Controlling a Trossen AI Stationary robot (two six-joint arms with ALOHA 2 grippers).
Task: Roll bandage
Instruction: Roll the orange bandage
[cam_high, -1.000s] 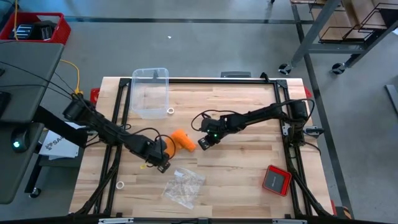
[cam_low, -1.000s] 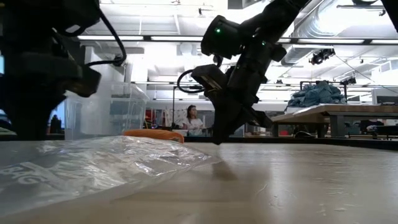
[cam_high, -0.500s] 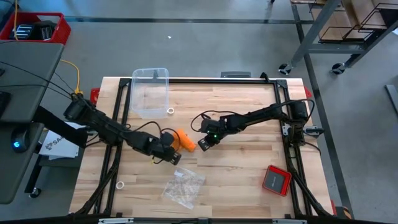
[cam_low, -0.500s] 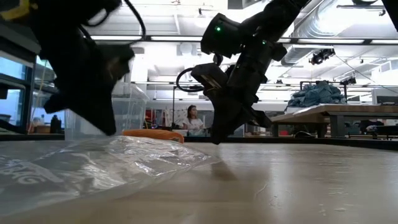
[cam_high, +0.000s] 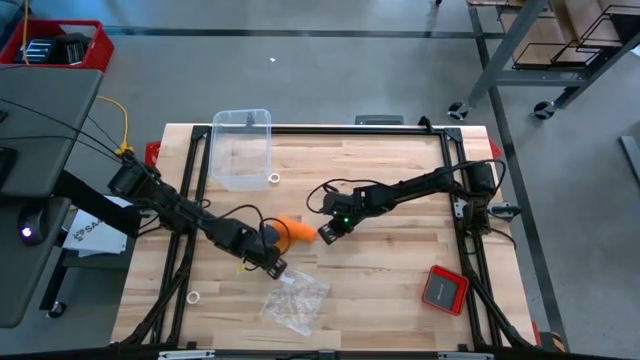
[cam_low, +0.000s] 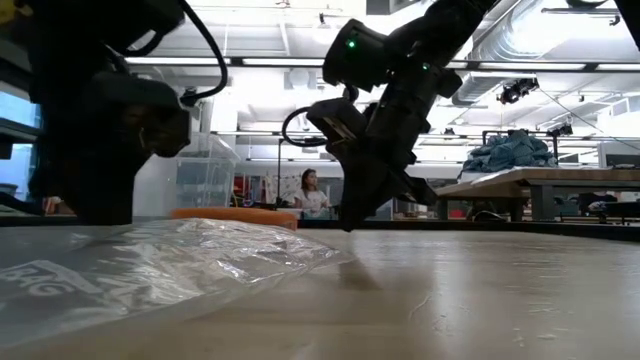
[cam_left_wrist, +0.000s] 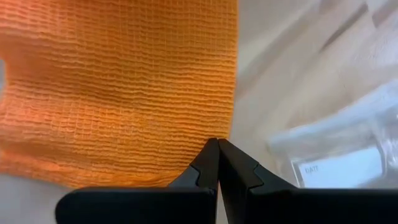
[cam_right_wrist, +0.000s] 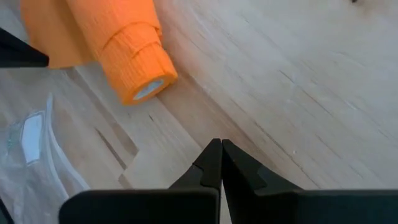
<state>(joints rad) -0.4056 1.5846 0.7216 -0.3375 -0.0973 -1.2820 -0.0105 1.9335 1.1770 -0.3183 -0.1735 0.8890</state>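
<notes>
The orange bandage (cam_high: 290, 231) lies on the wooden table near its middle. One end is a stubby roll with a white core (cam_right_wrist: 147, 89); a flat strip (cam_left_wrist: 118, 87) runs from it toward the table's left. My left gripper (cam_high: 272, 252) is shut at the strip's loose end, and its fingertips (cam_left_wrist: 217, 149) show closed in the left wrist view. My right gripper (cam_high: 328, 232) is shut and empty just right of the roll, its tips (cam_right_wrist: 219, 152) low over bare wood and apart from the roll. My left gripper's shut fingertips meet on the edge of the flat strip near its corner (cam_left_wrist: 208, 134), at the loose end away from the roll. They come at it low, slanting from the table's left. The strip lies flat on the table (cam_low: 235, 213). One layer or several, I cannot tell.
A crumpled clear plastic bag (cam_high: 295, 300) lies just toward the near edge from the left gripper. A clear bin (cam_high: 243, 148) stands at the far left, with a white ring (cam_high: 274, 179) beside it. A red square device (cam_high: 443, 288) lies near right.
My left gripper has gone right toward the bandage, then back a little toward the near edge. The bandage's flat strip now reaches farther toward the table's left than before, while the roll stays beside my right gripper.
</notes>
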